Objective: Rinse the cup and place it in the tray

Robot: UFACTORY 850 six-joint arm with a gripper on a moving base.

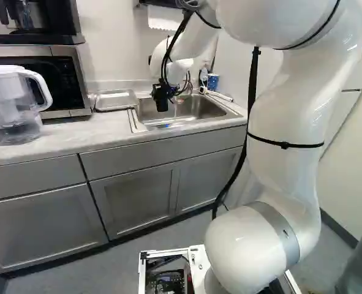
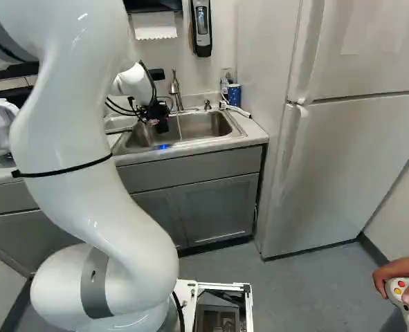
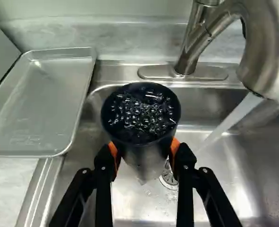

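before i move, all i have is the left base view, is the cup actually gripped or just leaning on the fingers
Observer: Gripped. The wrist view shows the orange pads pressing the cup from two sides.
Operator: ok and is the tap running into it
Observer: No, the wrist view shows the running stream falling beside the cup, outside its rim.
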